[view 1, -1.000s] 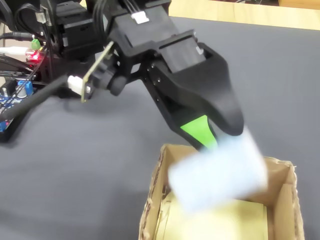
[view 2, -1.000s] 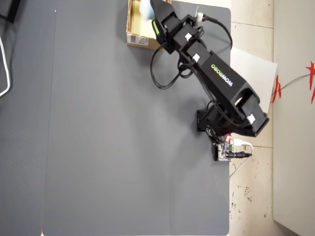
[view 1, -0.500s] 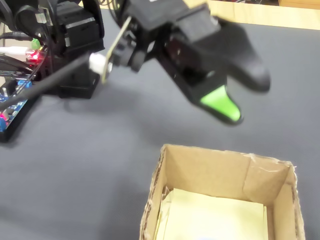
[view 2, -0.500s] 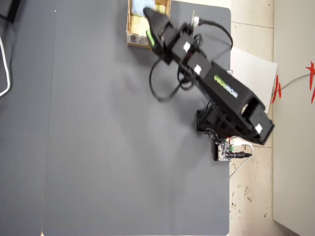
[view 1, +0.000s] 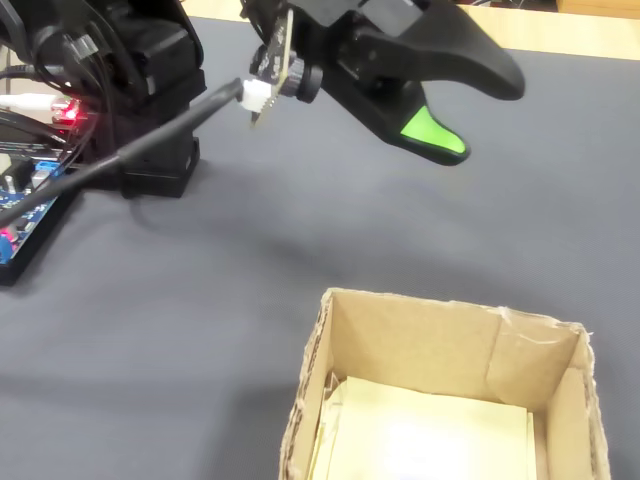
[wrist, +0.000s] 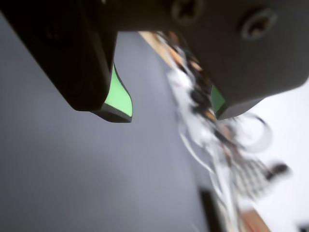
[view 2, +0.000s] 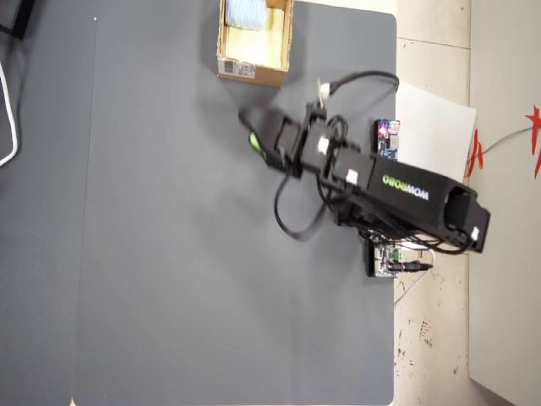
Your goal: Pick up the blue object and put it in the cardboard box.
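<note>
In the overhead view the blue object lies inside the cardboard box, at its left end, at the top edge of the dark mat. My gripper hovers over the mat a short way below the box, apart from it. The wrist view shows my gripper open, green pads facing each other, with only grey mat and blurred clutter beyond its edge in view between them. In the fixed view the gripper hangs above the mat behind the cardboard box, whose cream inside shows; the blue object is out of sight there.
A circuit board with a red light and cables sits beside the arm's base. The same board lies at the mat's right edge, next to white paper. A white cable curves at the far left.
</note>
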### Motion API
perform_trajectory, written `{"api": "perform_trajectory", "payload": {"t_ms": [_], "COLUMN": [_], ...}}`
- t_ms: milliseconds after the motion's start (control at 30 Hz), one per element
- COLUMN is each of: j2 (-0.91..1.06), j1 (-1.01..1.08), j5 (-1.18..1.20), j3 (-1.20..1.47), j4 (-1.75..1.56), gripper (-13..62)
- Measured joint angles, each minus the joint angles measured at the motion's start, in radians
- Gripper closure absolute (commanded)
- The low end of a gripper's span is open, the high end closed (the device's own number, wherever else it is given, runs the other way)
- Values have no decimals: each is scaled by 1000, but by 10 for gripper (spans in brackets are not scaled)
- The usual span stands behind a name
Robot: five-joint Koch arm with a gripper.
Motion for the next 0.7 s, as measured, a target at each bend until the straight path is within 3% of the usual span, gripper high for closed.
{"api": "perform_trajectory", "payload": {"t_ms": [300, 700], "j2": [124, 140], "j1": [-118, -172], "j5": [18, 41], "j3": [193, 434], "j4": [-15, -74], "gripper": [168, 158]}}
